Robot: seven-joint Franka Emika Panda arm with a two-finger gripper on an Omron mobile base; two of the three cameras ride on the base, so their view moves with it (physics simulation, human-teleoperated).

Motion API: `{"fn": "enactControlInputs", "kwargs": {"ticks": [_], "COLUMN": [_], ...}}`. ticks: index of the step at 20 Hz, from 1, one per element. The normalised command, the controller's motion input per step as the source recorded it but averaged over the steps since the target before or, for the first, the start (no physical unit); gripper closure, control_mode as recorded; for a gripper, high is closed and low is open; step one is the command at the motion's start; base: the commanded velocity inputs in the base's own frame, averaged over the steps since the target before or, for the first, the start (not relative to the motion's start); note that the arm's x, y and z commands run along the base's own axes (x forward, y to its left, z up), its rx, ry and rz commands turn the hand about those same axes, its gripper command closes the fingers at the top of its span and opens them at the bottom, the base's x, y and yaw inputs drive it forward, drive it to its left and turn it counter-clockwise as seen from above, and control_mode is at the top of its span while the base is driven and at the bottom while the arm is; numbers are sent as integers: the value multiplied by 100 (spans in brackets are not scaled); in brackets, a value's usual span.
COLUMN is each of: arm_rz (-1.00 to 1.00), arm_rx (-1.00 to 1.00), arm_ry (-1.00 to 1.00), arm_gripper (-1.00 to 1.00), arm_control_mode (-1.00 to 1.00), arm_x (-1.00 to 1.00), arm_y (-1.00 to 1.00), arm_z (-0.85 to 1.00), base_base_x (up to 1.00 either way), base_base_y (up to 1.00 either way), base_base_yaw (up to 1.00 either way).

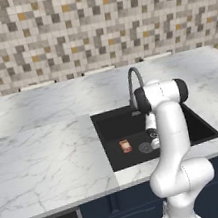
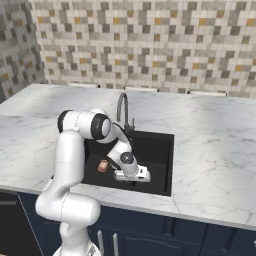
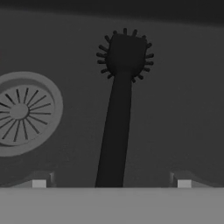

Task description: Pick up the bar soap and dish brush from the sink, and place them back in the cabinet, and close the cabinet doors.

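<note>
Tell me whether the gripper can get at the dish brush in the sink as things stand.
Probably yes. In the hand view the gripper hangs open with the dish brush handle running up between its tips, lying on the sink floor beside the drain. Nothing lies between the tips and the handle.

The arm rises from the base, bends at a dark-jointed elbow, and folds forward and down so that the wrist points low. The tool hangs below the wrist, aimed downward, its white hand body lying roughly level. In the hand view its two fingertips stand wide apart at the bottom corners, jaws fully spread, with nothing gripped between them and touching nothing.
</note>
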Motion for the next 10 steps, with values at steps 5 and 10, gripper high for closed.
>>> {"fn": "enactControlInputs", "kwargs": {"ticks": [5, 10], "arm_rz": [0, 0], "arm_rx": [0, 0], "arm_ry": [0, 0], "arm_gripper": [-100, -100], "arm_control_mode": [-100, -100], "arm_x": [11, 18], "arm_y": [0, 0], "arm_z": [-9, -12], "base_base_x": [0, 0], "base_base_y": [0, 0], "base_base_yaw": [0, 0]}}
